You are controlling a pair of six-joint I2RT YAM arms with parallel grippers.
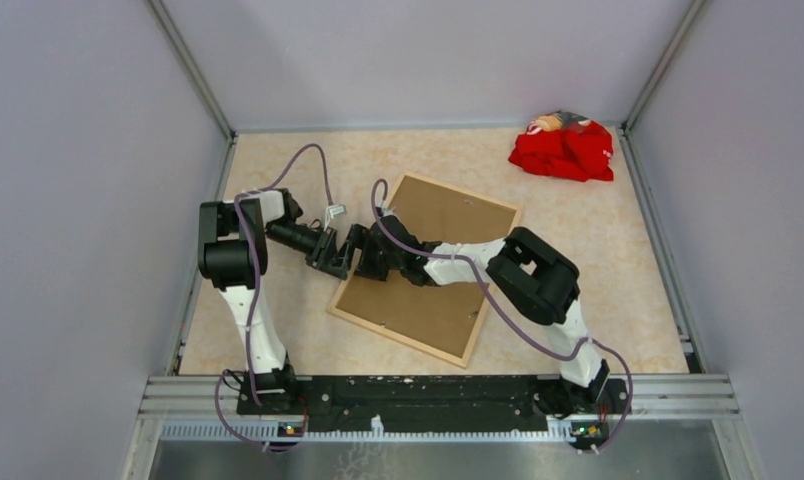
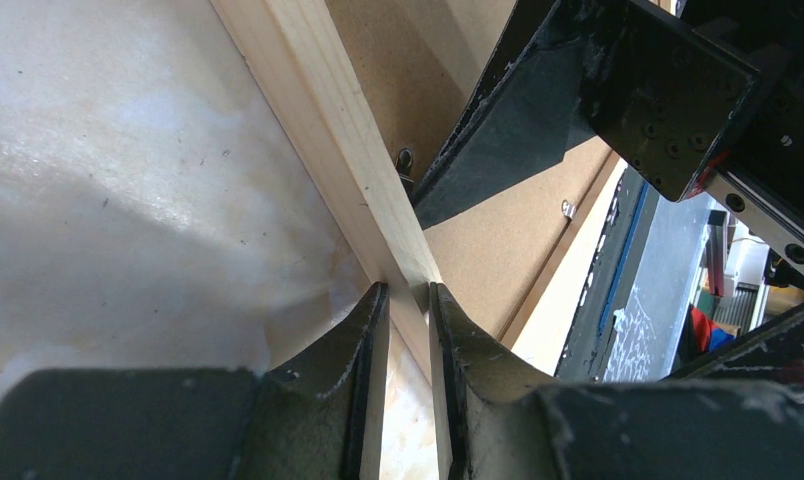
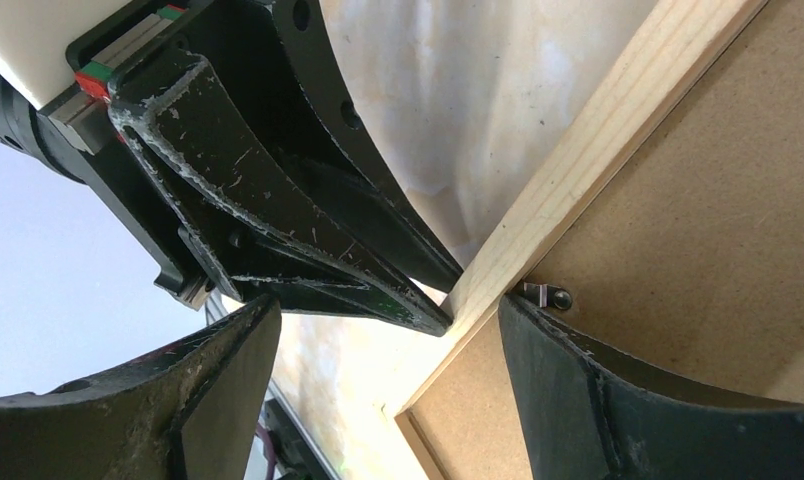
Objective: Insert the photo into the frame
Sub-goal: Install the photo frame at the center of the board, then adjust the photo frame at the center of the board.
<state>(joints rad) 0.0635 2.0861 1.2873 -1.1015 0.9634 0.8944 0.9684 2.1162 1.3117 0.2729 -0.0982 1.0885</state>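
The frame (image 1: 398, 335) lies face down on the table, its light wood rim around a plain brown backing board (image 1: 418, 310). The photo is hidden. My left gripper (image 1: 353, 248) is shut on the frame's left rail (image 2: 318, 120), one finger on each side of the wood (image 2: 408, 295). My right gripper (image 1: 368, 262) is open over the same edge, facing the left one. One of its fingers (image 3: 578, 390) rests on the backing board (image 3: 698, 220) beside a small metal tab (image 3: 548, 296); the other finger (image 3: 208, 390) hangs off the frame over the table.
A red cloth (image 1: 563, 150) lies at the far right corner. Grey walls enclose the table on three sides. A metal rail (image 1: 438, 385) with the arm bases runs along the near edge. A second metal tab (image 2: 568, 209) shows on the backing board.
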